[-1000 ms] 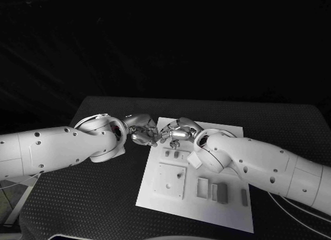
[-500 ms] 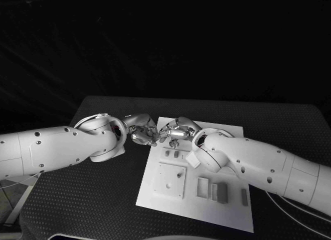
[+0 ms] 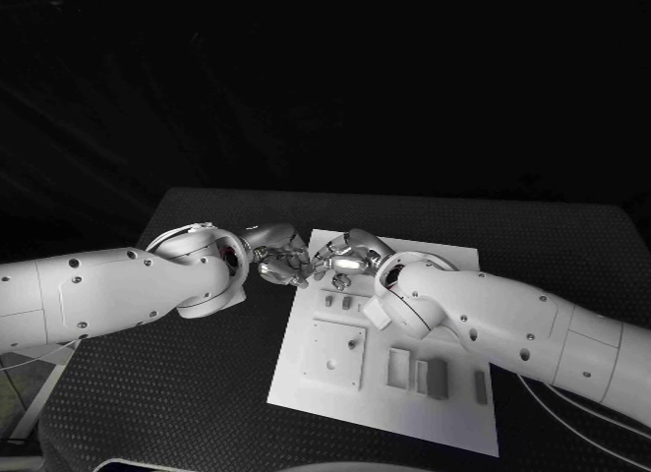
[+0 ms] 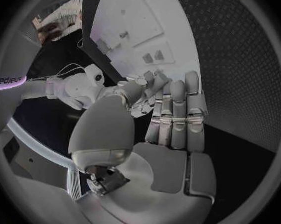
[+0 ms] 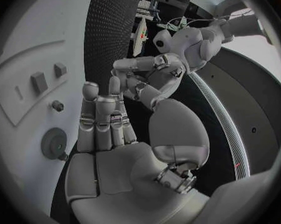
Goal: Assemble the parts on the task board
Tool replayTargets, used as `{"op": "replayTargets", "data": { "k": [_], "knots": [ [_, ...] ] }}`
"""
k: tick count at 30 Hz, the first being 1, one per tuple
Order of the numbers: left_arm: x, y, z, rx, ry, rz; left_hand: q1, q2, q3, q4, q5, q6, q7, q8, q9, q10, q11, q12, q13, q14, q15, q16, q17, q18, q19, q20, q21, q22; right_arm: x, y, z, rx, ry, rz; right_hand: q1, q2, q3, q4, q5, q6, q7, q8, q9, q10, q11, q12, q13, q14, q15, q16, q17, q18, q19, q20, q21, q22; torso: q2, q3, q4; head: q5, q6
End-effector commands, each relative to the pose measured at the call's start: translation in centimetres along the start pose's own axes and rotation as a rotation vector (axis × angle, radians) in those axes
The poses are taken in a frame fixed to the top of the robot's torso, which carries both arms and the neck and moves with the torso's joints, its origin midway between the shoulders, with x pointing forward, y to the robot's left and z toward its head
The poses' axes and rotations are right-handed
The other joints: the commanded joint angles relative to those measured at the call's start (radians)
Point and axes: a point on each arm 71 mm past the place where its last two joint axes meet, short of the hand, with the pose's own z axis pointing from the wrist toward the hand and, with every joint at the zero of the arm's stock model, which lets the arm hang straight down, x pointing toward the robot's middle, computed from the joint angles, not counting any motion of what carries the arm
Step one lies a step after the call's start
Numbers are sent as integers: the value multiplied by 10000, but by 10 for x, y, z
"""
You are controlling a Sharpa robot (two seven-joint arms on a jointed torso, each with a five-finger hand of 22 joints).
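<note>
The head camera is looking down from above and behind the task board (image 3: 389,379), far enough to take in both arms and the table (image 3: 170,374). Each wrist camera is sitting close behind its own palm, facing along the fingers toward the task board (image 4: 125,15) (image 5: 22,84). All three views are sharing the board's far end, where the left hand (image 3: 279,264) (image 4: 172,124) (image 5: 143,77) and the right hand (image 3: 345,264) (image 5: 112,144) (image 4: 137,87) are meeting.

bench: black, finely textured top (image 3: 198,364), seen from the head view, dark surroundings beyond its far edge
on bench: white task board (image 3: 347,413), lying flat near the middle, long side running away from the robot, slightly skewed to the bench edges
board contact: rests directly on bench
</note>
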Motion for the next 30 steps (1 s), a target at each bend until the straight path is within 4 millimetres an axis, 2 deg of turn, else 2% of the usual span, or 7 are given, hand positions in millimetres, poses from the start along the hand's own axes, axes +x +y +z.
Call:
{"op": "replayTargets", "data": {
  "k": [1,12,18,24,26,28,30],
  "knots": [
    [1,-8,1,348,98,-49,561,626,299,247,25,43,-7,65,24,82,-1,28,-51,24,-29,47,-11,171,11,-77,-44,14,2,0,0,47,-55,-99,420,234,557,-11,78,105,-25,47,48,79,-20,30,30,-7,-91,72,-10,232,38,-7,71,196,-1,0,4,6,-9],
    [0,-6,1,152,60,-667,540,588,311,269,29,-7,15,28,38,50,8,3,-58,12,-26,47,-19,163,9,-77,-65,18,1,-3,0,164,-66,417,348,320,1058,-22,47,244,-80,77,145,203,-67,78,124,1,-125,98,-5,232,55,2,141,206,-3,1,-1,5,-6],
    [-2,-5,2,124,40,-834,349,-5,90,400,17,-368,187,-190,12,-118,58,-52,-95,-23,15,47,-43,156,19,-68,-119,43,1,-3,-1,53,-14,746,329,323,1103,-26,44,289,-103,100,180,247,-87,100,151,1,-144,100,-6,232,53,-4,155,206,-4,6,1,-1,-2],
    [-1,-6,2,132,128,-1017,271,-297,-53,595,16,-519,254,-303,-19,-250,107,-51,-132,-102,62,9,-78,155,-50,-24,-205,54,-1,-3,-1,-55,-125,843,315,334,1121,-26,41,304,-111,108,198,267,-96,110,166,-1,-153,99,-7,232,50,-5,160,206,-2,2,1,-2,-5],
    [-2,-6,2,166,105,-1168,92,-314,-463,594,169,-746,352,-464,-89,-396,141,-50,-176,-155,104,1,-95,178,-101,4,-264,83,-2,-3,-1,-108,-192,861,311,339,1125,-25,40,307,-113,110,202,272,-98,112,169,-1,-155,99,-7,232,50,-6,162,205,-2,2,1,-2,-5],
    [-1,-6,2,214,133,-1198,-65,-354,-729,617,151,-869,420,-561,-159,-437,155,-34,-198,-166,118,11,-98,196,-107,21,-293,100,-2,-3,-1,-140,-241,886,306,339,1125,-25,39,309,-114,111,205,274,-99,114,171,-1,-156,99,-7,232,50,-6,162,205,-2,2,1,-2,-5],
    [-1,-6,2,214,134,-1191,56,-189,-841,520,190,-657,328,-469,-152,-375,135,-2,-199,-163,91,23,-107,218,-97,25,-325,117,-3,-4,-1,-160,-311,888,301,338,1127,-26,39,312,-115,112,209,277,-100,115,174,-3,-157,98,-8,232,47,-5,162,205,-1,1,-1,-9,0]
  ]
}}
